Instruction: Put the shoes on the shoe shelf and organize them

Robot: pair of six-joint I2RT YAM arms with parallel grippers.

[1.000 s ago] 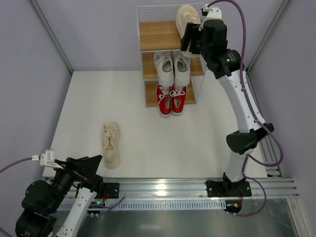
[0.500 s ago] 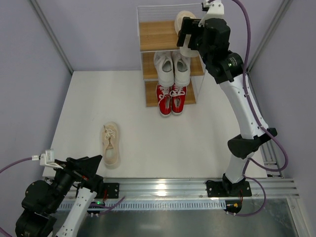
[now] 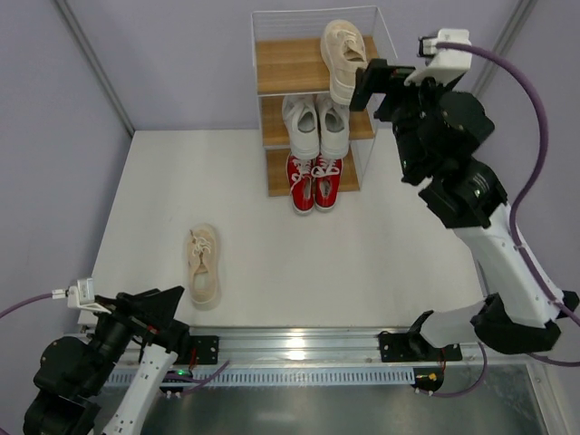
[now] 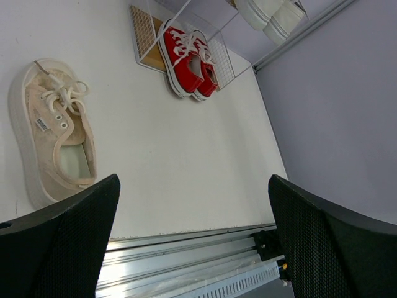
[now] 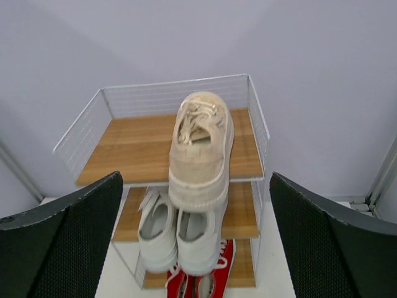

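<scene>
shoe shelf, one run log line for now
shoe shelf top: beige shoe | middle: white pair | bottom: red pair | table: other beige shoe | right gripper: open | left gripper: open

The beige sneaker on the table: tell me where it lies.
In the top external view, the beige lace-up sneaker lies on the white table's near left part, just ahead of the left gripper and far from the wooden three-tier shoe shelf.

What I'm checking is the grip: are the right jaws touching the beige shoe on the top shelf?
Apart. The right wrist view shows the right gripper, jaws open, well back from the beige shoe, with a clear gap.
</scene>
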